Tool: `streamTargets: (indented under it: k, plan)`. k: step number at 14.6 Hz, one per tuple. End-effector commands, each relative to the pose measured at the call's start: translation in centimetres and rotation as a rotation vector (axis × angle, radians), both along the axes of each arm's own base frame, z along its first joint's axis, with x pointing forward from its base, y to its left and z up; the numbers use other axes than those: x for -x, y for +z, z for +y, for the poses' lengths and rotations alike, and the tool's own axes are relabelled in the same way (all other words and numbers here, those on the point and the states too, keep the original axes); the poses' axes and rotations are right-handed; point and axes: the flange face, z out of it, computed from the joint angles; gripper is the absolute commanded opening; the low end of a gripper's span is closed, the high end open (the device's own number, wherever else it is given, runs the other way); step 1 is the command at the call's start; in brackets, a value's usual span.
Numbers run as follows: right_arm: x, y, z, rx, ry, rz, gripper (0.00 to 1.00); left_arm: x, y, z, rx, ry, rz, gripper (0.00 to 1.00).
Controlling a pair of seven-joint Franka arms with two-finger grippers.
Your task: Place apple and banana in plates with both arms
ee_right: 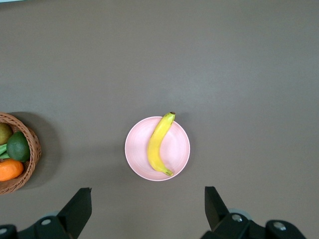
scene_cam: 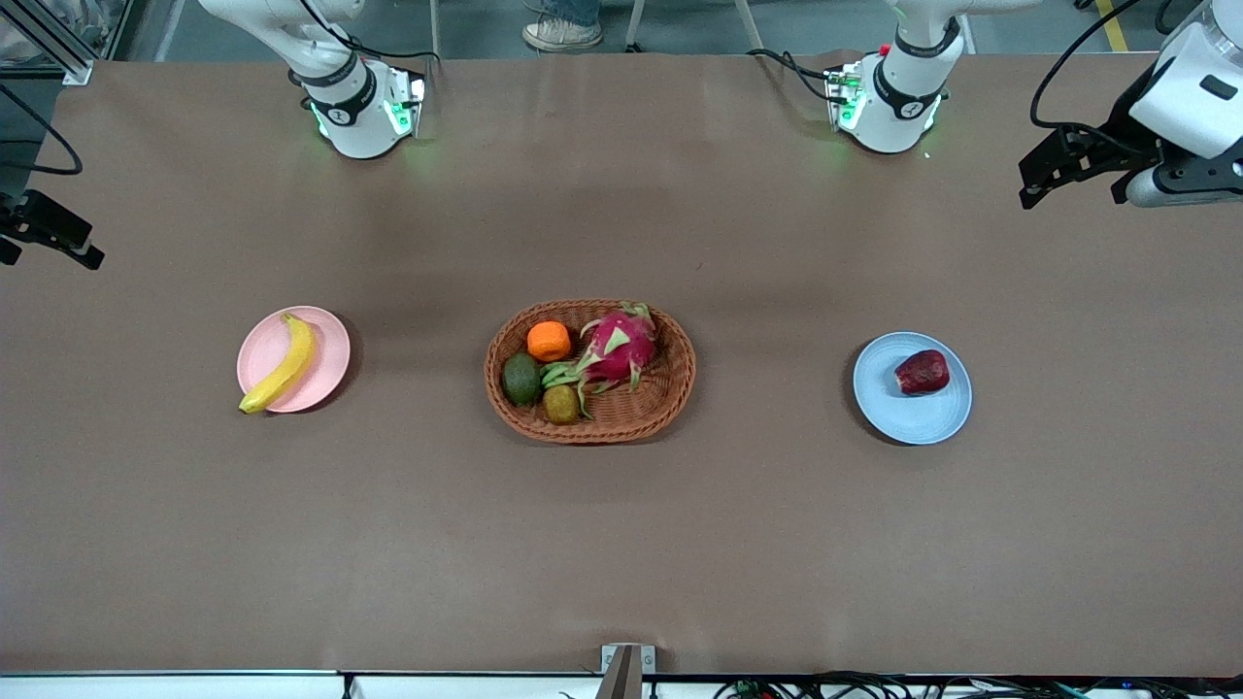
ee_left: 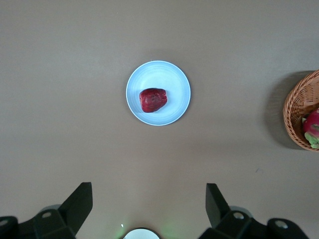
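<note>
Brown paper covers the whole table (scene_cam: pixel 621 544), bare along the edge closest to the front camera. Midway up it three things lie in a row, well apart. At the middle sits the oval wicker basket (scene_cam: pixel 670 393), holding a small brownish kiwi (scene_cam: pixel 561 404) and a dark green avocado (scene_cam: pixel 521 379) on its nearer side, with an orange (scene_cam: pixel 549 341) and a pink dragon fruit (scene_cam: pixel 619 348) with green scales a little farther from the camera. Toward the right arm's end of the table lies the pale pink plate (scene_cam: pixel 325 364), and the banana (scene_cam: pixel 283 364) rests on it, running across the plate with its nearer tip reaching just past the rim. Toward the left arm's end lies the light blue plate (scene_cam: pixel 908 413), and the dark red apple (scene_cam: pixel 922 373) sits on it, off centre toward the farther part of the plate. Farther up, near the table's end edges, both grippers hang in the air and hold nothing. The right gripper (ee_right: pixel 148 209) is high over the table near the pink plate, its fingers (ee_right: pixel 79 204) spread wide apart. The left gripper (ee_left: pixel 149 204) is high over the table near the blue plate, its fingers (ee_left: pixel 214 201) likewise wide apart. Farthest from the camera stand the two white arm bases, the right arm base (scene_cam: pixel 359 112) and the left arm base (scene_cam: pixel 889 102), each lit green.
</note>
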Motion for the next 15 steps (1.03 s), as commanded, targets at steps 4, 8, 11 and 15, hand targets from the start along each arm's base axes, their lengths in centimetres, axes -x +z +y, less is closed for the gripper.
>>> streamTargets:
  k: [4, 8, 11, 15]
  plan:
    - [2.0, -1.2, 0.3, 0.007, -0.008, -0.012, 1.0, 0.2, 0.3, 0.2, -0.015, -0.026, -0.006, 1.0]
    - [2.8, -1.4, 0.7, 0.008, 0.004, -0.02, 1.0, -0.7, 0.8, 0.3, -0.01, -0.056, -0.015, 1.0]
    - [2.7, -1.0, 0.6, 0.009, 0.004, -0.029, 1.0, -0.7, 0.8, 0.3, -0.01, -0.061, -0.015, 1.0]
    - [2.4, -0.8, 0.5, 0.024, 0.008, -0.044, 1.0, -0.7, 0.7, 0.3, -0.01, -0.06, -0.012, 1.0]
